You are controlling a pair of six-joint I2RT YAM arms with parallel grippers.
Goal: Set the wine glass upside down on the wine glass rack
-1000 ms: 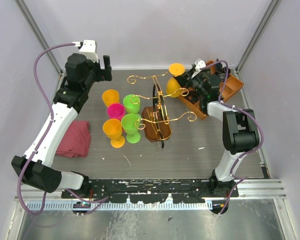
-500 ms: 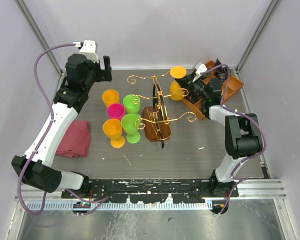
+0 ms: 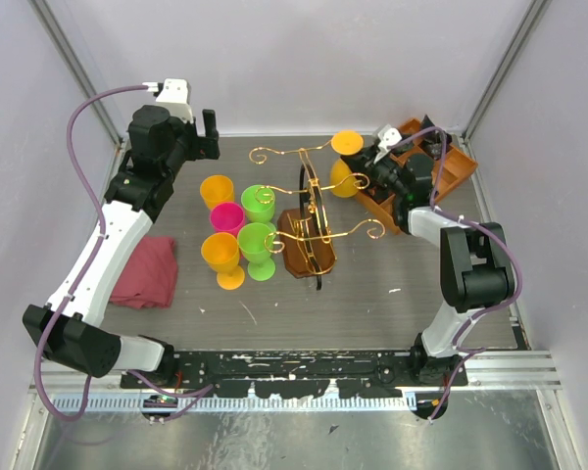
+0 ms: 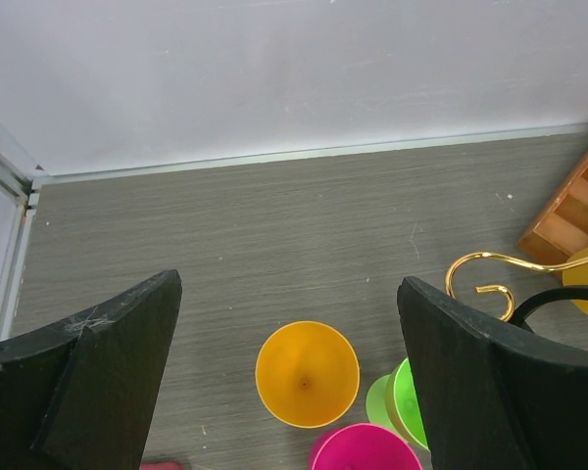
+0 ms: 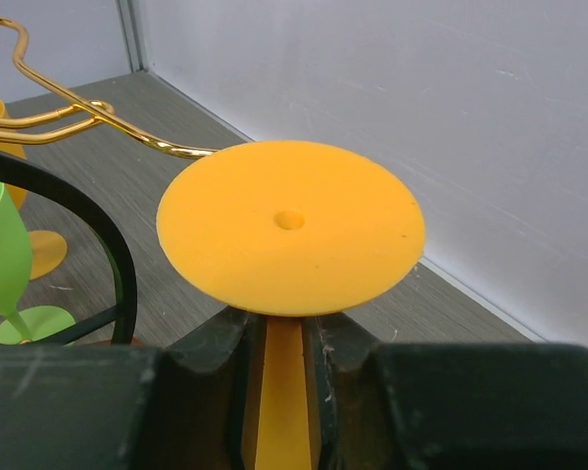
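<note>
The orange wine glass (image 3: 341,177) is already inverted, foot up and bowl down, and sits in the upper right of the overhead view, off the table (image 3: 372,284) and just beside the far right scroll of the wine glass rack (image 3: 309,211). My right gripper (image 5: 282,352) is opening around its stem; in the right wrist view the flat orange foot fills the centre of the frame with the stem between the two black fingers (image 5: 220,357) below it. A gold wire arm of the rack runs in from the upper left of that view and passes close behind the foot, but I cannot tell whether they touch. So I judge the pick-up and the flip as done. What is left is to finish letting go and back away. In the middle left of the overhead view five more plastic glasses (image 3: 226,217), orange, magenta and green, stand upright on the table beside the rack's dark base, with a red cloth (image 3: 145,271) further left. The wooden compartment tray (image 3: 454,166) lies under my right arm. My left gripper (image 3: 208,135) hangs near the back wall with its jaws spread wide and nothing in them. I can read no brand, label or writing in any view.
</note>
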